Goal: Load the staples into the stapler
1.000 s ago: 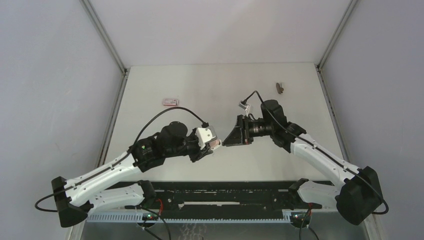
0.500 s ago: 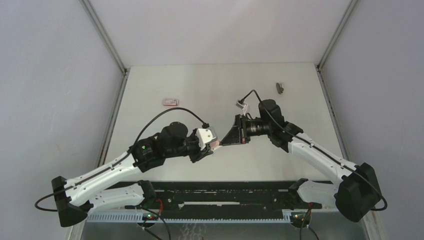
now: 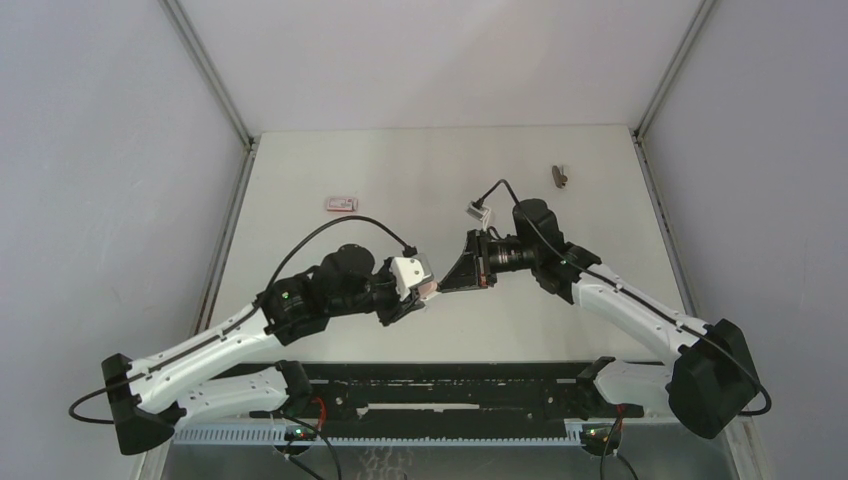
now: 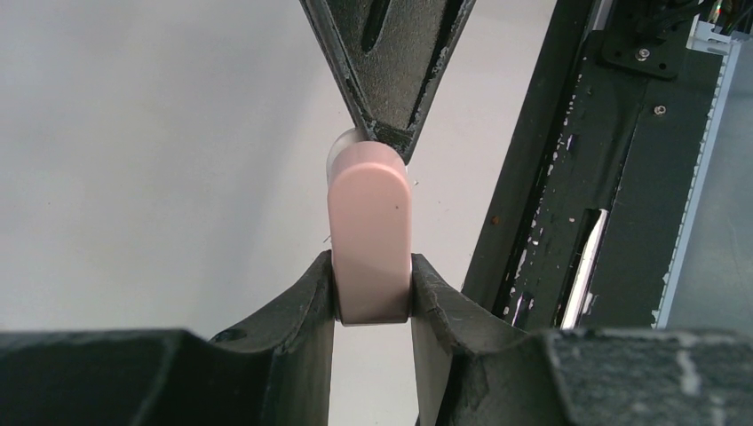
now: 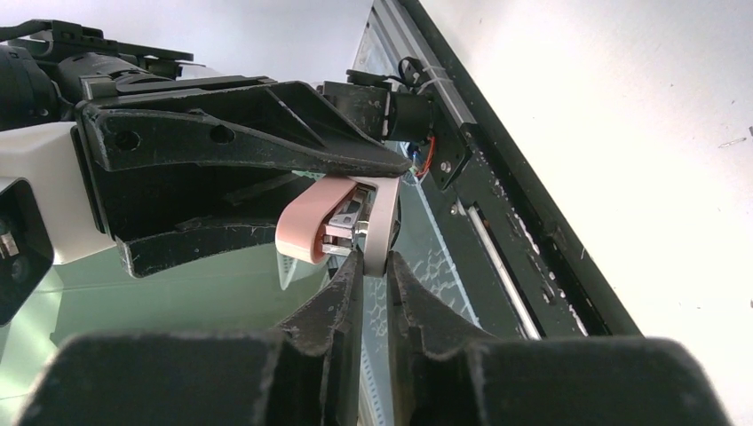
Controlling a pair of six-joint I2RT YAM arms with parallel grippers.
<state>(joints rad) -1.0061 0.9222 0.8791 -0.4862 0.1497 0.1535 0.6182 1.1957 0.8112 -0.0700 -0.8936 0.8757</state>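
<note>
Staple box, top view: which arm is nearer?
Left. The left arm lies just on the base side of the staple box; the right arm is far off to the box's right, its tool at the stapler.

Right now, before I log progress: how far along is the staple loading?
Done: the stapler is gripped by the left fingers. In hand: the right fingers pinch its white end, the halves slightly parted, metal showing. Left: the staples box lies far off on the table; no strip is held.
</note>
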